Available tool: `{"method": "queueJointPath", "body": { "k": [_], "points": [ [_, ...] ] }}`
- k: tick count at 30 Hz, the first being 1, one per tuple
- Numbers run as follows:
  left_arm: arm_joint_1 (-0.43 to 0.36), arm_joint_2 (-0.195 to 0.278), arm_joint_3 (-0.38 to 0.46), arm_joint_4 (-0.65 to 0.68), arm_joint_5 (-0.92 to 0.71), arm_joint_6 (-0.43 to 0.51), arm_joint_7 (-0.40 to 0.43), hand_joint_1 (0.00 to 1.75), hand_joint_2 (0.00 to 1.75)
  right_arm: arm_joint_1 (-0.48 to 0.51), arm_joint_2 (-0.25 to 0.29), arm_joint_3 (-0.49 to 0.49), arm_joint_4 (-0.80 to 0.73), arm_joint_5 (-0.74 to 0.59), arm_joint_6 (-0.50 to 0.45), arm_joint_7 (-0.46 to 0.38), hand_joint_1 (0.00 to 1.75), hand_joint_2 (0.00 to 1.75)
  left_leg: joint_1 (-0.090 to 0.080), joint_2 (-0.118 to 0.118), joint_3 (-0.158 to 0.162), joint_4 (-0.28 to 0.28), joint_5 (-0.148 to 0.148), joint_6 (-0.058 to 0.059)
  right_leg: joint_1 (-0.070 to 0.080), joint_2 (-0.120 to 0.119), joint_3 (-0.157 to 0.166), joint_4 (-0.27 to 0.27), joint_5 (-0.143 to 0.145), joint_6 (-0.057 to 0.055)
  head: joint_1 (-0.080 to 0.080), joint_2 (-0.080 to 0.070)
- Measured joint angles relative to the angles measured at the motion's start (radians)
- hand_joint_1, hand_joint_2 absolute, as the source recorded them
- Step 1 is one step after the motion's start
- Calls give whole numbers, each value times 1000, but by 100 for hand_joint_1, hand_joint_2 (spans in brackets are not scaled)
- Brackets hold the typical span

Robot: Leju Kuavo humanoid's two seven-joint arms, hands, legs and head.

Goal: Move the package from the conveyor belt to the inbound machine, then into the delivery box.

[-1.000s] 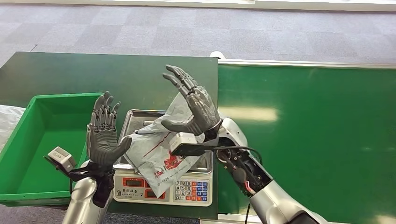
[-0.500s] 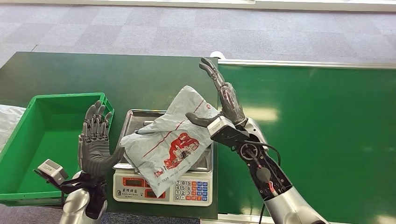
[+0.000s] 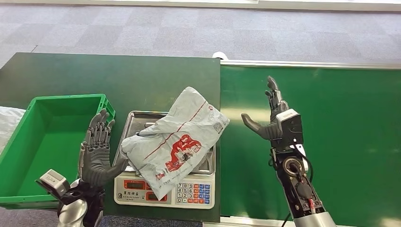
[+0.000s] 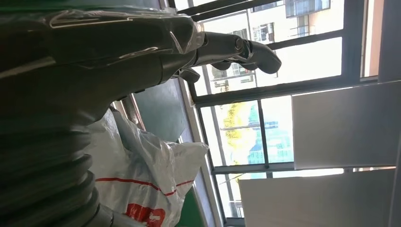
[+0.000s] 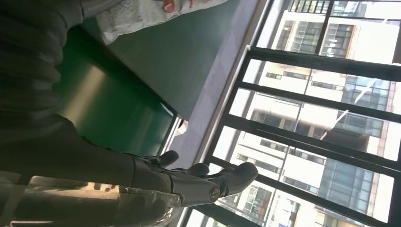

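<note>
From the head view, we are seeing the grey plastic mailer package (image 3: 176, 137) lying on the steel-topped weighing scale (image 3: 137, 120), its long axis running diagonally. Our left hand (image 3: 98, 151), spread and empty, is hovering just beside it on the side of the green plastic delivery box (image 3: 28, 142), nearer than our right hand (image 3: 274, 120), also spread, over the green conveyor belt (image 3: 331, 142). In the left wrist view the package (image 4: 142, 175) is partly hidden behind our hand; in the right wrist view it (image 5: 146, 12) is cut off.

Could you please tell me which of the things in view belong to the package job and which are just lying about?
Belong to the job:
- package, lying on the scale
- scale, the inbound machine
- green box, beside the scale
- conveyor belt
- left hand and right hand, both holding nothing

Just lying about:
- white bag beyond the box's far side
</note>
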Motion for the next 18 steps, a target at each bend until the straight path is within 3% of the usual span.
{"method": "queueJointPath", "body": {
  "k": [11, 18],
  "points": [
    [61, 4, -17, -5, -49, -81, 28, 0, 175, 120, -27, -22, 23, 3, -24, 25, 0, 175, 0, 0, 0, 0, 0, 0, 0, 0, 0, 0, 0, 0, 0, 0],
    [48, -1, -33, 6, -165, 37, 73, 0, 175, 172, -50, -58, 16, -67, -16, -6, 0, 175, 0, 0, 0, 0, 0, 0, 0, 0, 0, 0, 0, 0, 0, 0]
  ]
}}
